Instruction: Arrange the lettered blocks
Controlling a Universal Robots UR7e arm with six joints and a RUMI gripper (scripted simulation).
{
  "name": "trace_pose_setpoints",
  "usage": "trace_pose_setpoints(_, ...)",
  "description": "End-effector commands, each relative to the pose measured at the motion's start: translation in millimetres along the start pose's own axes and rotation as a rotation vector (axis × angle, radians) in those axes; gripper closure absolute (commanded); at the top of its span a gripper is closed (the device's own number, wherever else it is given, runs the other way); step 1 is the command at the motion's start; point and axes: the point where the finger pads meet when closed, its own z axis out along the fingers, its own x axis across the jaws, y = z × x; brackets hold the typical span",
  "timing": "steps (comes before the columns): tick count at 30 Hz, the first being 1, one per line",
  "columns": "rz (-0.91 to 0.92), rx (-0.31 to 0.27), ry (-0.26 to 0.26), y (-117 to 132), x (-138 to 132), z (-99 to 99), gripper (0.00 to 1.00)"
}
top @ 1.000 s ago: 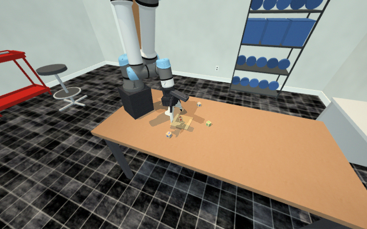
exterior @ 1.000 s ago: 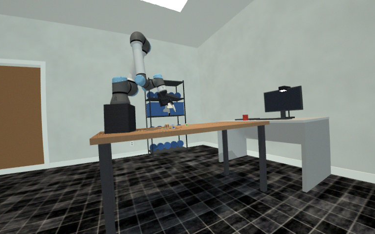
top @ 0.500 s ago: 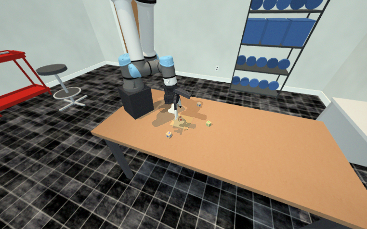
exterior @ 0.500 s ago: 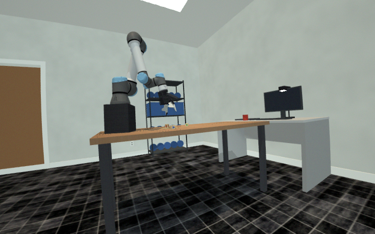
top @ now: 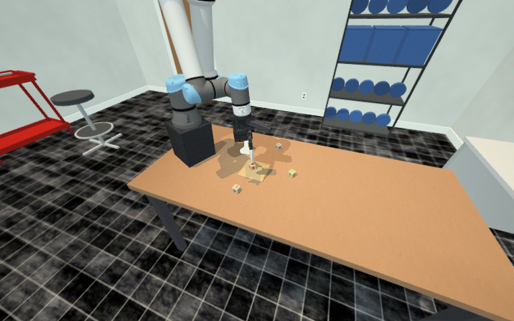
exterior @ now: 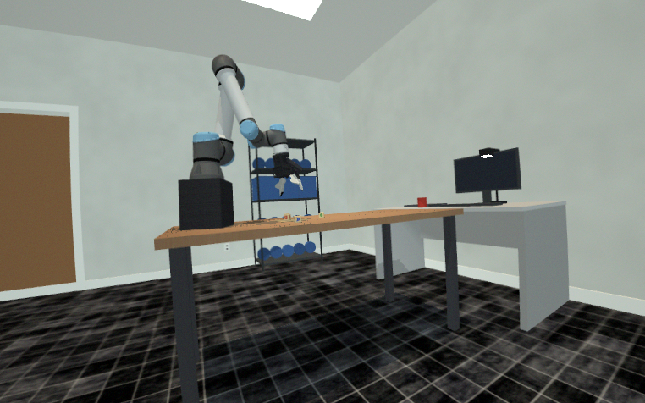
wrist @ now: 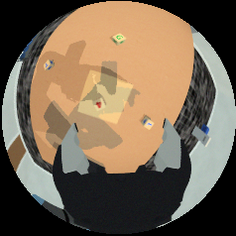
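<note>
The pale yellow mat [top: 260,176] [wrist: 111,114] lies on the table. A block with red marks [top: 251,166] [exterior: 286,217] [wrist: 99,104] sits on it; its top mark is unclear. A block with a green letter, seemingly G, on top [top: 292,172] [exterior: 321,214] [wrist: 118,38] lies beyond the mat, off it. A block with blue marks [top: 236,189] [exterior: 299,218] [wrist: 148,122] lies off the mat, on the right in the wrist view. Another blue-marked block [top: 278,146] [wrist: 49,64] lies off it on the left. My gripper [top: 249,155] [exterior: 291,192] [wrist: 120,121] is open and empty, above the table near the mat.
The black robot pedestal [top: 193,143] [exterior: 206,204] stands at the table's end. A white desk [top: 494,171] [exterior: 543,251] stands beyond the far end. The arm casts shadows over the mat and the table [top: 370,199].
</note>
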Motion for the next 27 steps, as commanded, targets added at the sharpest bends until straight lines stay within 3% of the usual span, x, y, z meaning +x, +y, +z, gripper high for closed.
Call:
trace_pose_setpoints(1, -0.127, -0.031, -0.049, -3.3, -14.9, -9.0, 0.00)
trace_pose_setpoints(15, -0.309, -0.056, -0.106, -5.2, -39.7, -26.2, 0.00)
trace_pose_setpoints(27, -0.324, -0.059, -0.113, -5.0, -41.9, -27.5, 0.00)
